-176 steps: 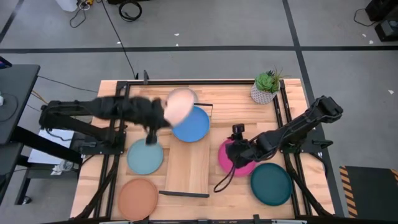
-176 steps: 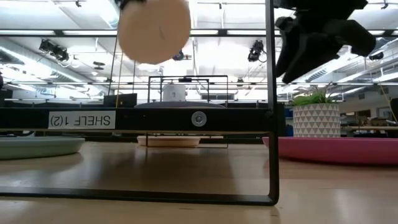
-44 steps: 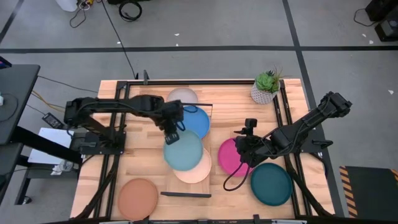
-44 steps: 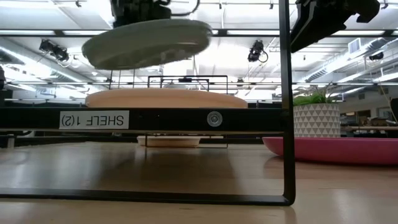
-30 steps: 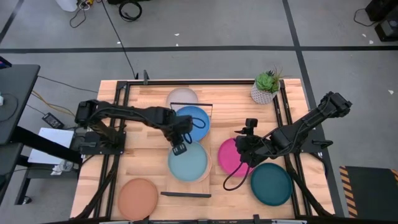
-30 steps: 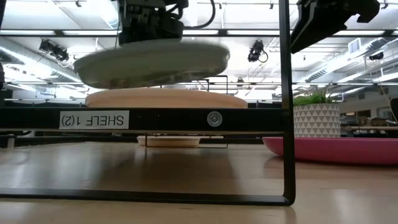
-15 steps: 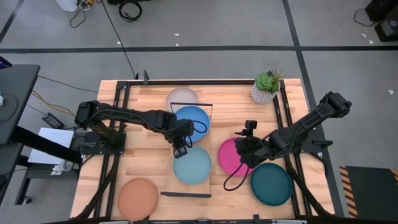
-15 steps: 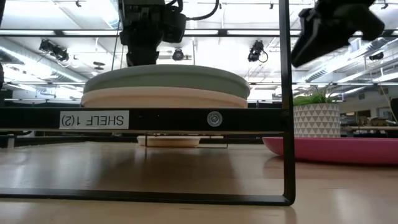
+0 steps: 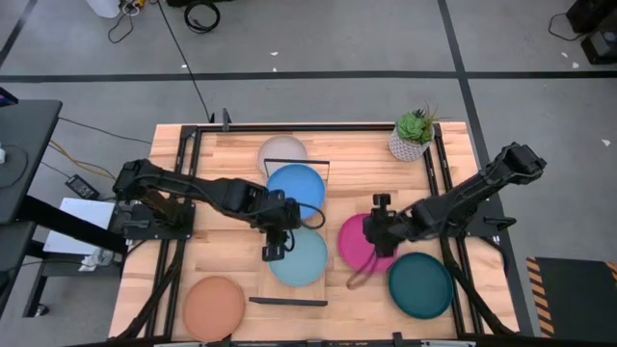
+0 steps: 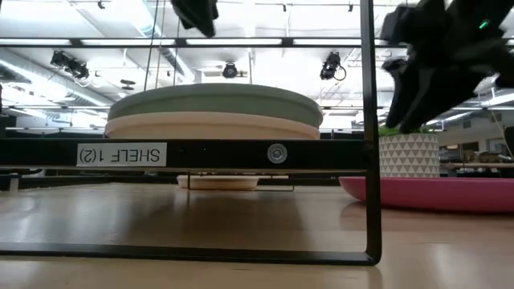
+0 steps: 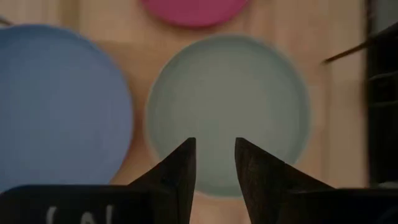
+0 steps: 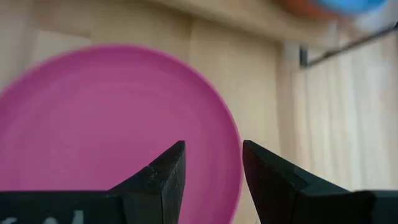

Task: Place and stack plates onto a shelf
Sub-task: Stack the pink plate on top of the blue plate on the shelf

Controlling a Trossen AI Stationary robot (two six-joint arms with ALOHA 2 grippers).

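Observation:
On the light-wood shelf (image 9: 289, 289) a light teal plate (image 9: 299, 256) lies flat on a peach-cream plate (image 10: 207, 128), which rests on the plank. A blue plate (image 9: 296, 189) lies over the shelf's far part. My left gripper (image 9: 273, 253) hangs open above the teal plate's (image 11: 227, 109) left rim, well clear of it in the low view (image 10: 195, 14). My right gripper (image 9: 378, 227) is open just above the magenta plate (image 12: 118, 124), which lies on the table right of the shelf; its fingers stand over that plate's rim, and whether they touch it I cannot tell.
A pale plate (image 9: 281, 149) lies at the far side. An orange-brown plate (image 9: 214, 305) lies near left and a dark teal plate (image 9: 420, 283) near right. A potted plant (image 9: 413, 135) stands at the far right. The shelf's black end frame (image 10: 369, 136) stands close to the low camera.
My left gripper has lowered the light teal plate onto the peach-cream plate on the shelf, opened and let go. It has then risen and drawn back toward the table's near left. The plate now lies level on the stack. My right gripper has come down toward the magenta plate.

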